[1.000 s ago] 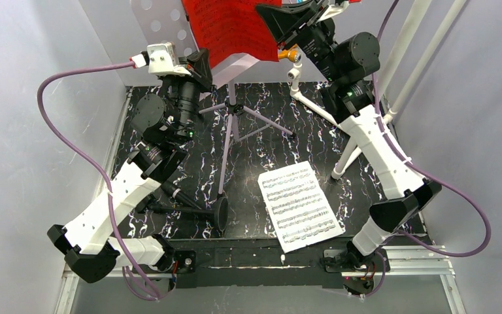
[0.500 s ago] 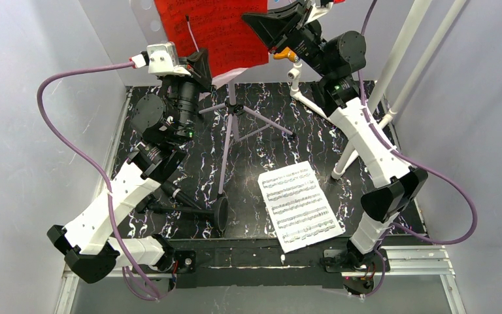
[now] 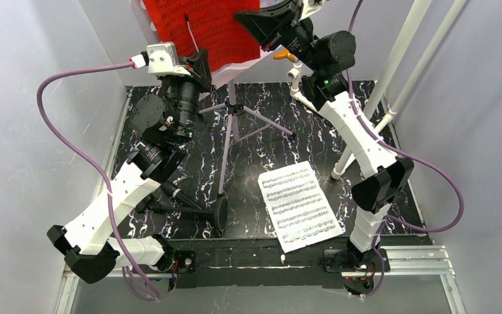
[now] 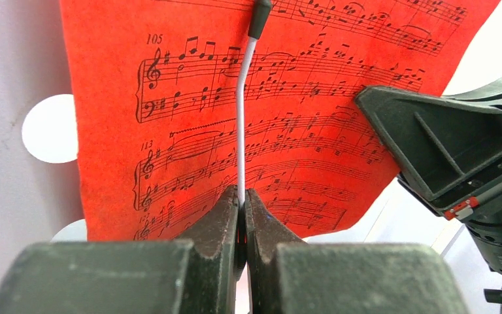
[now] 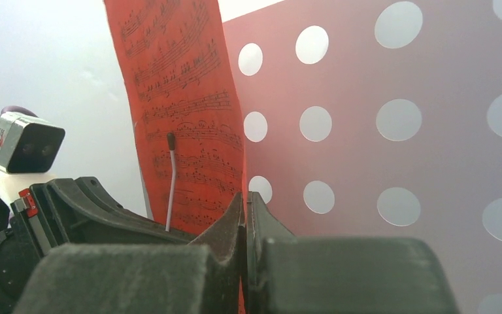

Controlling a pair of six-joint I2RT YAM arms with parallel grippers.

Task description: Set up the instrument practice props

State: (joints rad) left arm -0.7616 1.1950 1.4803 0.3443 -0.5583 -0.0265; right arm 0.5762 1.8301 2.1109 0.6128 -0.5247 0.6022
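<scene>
The red sheet-music page (image 3: pixel 202 29) stands against the lilac perforated music stand (image 5: pixel 399 131), whose tripod legs (image 3: pixel 229 124) rest on the dark mat. My right gripper (image 5: pixel 244 196) is shut on the page's right edge (image 5: pixel 183 98), high at the back (image 3: pixel 240 17). My left gripper (image 4: pixel 242 193) is shut on the stand's thin white retainer wire (image 4: pixel 240 131), which lies across the front of the red page (image 4: pixel 170 131). The white sheet-music page (image 3: pixel 297 206) lies flat on the mat. The black microphone on its round-based stand (image 3: pixel 196 209) lies tipped over beside the left arm.
A white pipe frame (image 3: pixel 399 59) with an orange tap (image 3: pixel 281 55) rises at the back right, close behind my right arm. Grey walls close in both sides. The marbled black mat (image 3: pixel 268 150) covers the table.
My right gripper has carried the red page leftward across the stand's desk, and the right arm has swung left with it. The left arm has held still on the wire.
</scene>
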